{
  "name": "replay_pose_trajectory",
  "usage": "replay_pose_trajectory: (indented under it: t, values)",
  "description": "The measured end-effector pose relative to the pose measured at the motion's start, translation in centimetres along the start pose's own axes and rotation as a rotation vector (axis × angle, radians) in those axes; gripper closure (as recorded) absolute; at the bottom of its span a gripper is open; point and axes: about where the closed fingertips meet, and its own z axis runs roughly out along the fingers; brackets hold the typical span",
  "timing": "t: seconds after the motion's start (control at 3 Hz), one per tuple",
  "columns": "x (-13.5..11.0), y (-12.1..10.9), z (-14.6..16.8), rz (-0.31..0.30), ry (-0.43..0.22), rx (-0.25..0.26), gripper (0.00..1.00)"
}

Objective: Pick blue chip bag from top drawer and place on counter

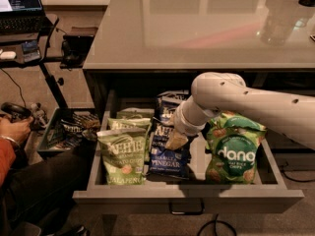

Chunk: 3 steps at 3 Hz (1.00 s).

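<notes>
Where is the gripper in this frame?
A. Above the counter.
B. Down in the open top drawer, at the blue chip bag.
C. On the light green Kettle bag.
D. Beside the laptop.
B: the gripper is inside the open top drawer, over the upper part of the blue chip bag, with the green Dang bag beside it.

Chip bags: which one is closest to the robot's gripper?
The front dark navy chip bag, reading Vinegar. The gripper is at its top; the pale green bag and green Dang bag stand aside.

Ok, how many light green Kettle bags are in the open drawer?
2 light green Kettle bags: one front left, one just behind it; others may be hidden. The gripper sits at the blue chip bag's top.
</notes>
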Motion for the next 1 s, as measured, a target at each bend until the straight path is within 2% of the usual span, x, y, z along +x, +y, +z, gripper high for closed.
replay_pose_trajectory:
  t: [0.33, 0.67, 1.0]
  values:
    - [0.00, 0.00, 0.00, 0.000, 0.000, 0.000, 0.89]
    - [0.00, 0.01, 0.00, 0.000, 0.000, 0.000, 1.00]
    - [-0.19, 0.39, -0.08, 0.001, -0.009, -0.010, 1.00]
